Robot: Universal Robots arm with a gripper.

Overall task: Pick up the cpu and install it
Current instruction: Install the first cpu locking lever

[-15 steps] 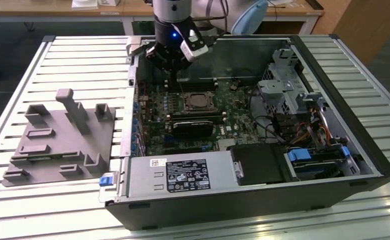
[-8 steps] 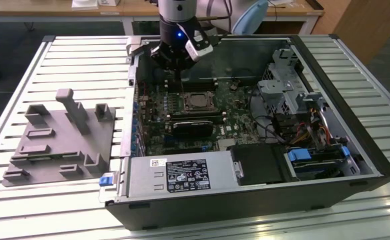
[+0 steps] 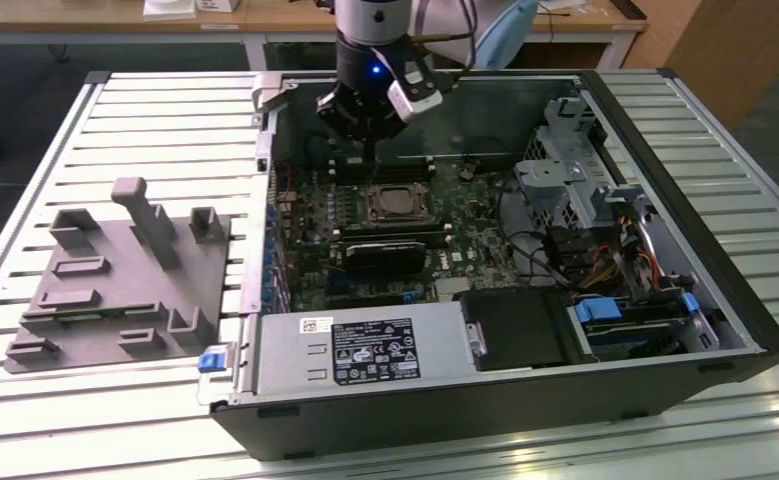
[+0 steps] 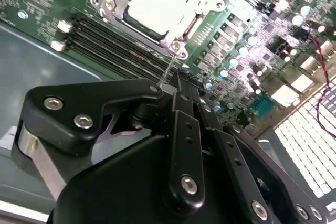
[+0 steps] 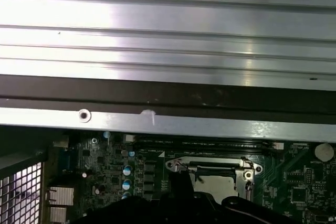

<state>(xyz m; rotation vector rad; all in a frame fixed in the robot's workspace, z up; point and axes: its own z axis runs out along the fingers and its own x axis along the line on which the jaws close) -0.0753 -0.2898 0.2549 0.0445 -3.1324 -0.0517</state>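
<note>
cpu (image 3: 392, 203) seated in socket, gripper (image 3: 364, 150) above

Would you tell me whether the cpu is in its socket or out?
In: the cpu lies flat inside the socket's metal frame on the motherboard.

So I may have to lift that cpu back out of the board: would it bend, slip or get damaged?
The cpu looks like a flat metal-topped square, so probably stiff. Its shiny top may be slippery. It sits inside a metal frame, so prying could harm it.

Shiny metal cpu (image 4: 157, 1), matt grey plastic fixture (image 3: 109, 290)
</note>
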